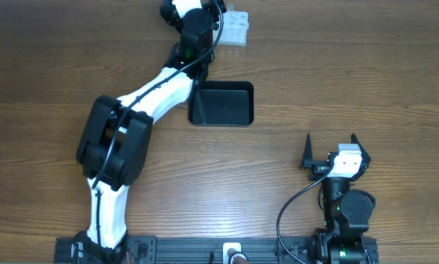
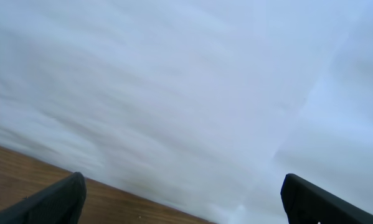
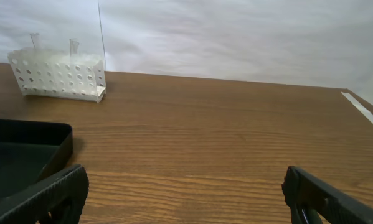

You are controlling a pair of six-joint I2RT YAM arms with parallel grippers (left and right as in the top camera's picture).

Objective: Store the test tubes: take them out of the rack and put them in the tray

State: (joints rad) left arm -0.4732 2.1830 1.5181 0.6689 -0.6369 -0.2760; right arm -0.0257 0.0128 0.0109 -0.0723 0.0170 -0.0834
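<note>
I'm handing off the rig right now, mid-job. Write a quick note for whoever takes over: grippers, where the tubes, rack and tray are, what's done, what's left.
Left gripper: jaws open, holding nothing, at the far side of the table beside the rack.
Right gripper: jaws open, holding nothing, close to its own base, facing the rack and tray.
Things: two test tubes stand upright in the rack. The tray sits just nearer than the rack, with no tube in it.
Done: nothing stored yet.
Left: lift each tube out of the rack and put it in the tray.
</note>
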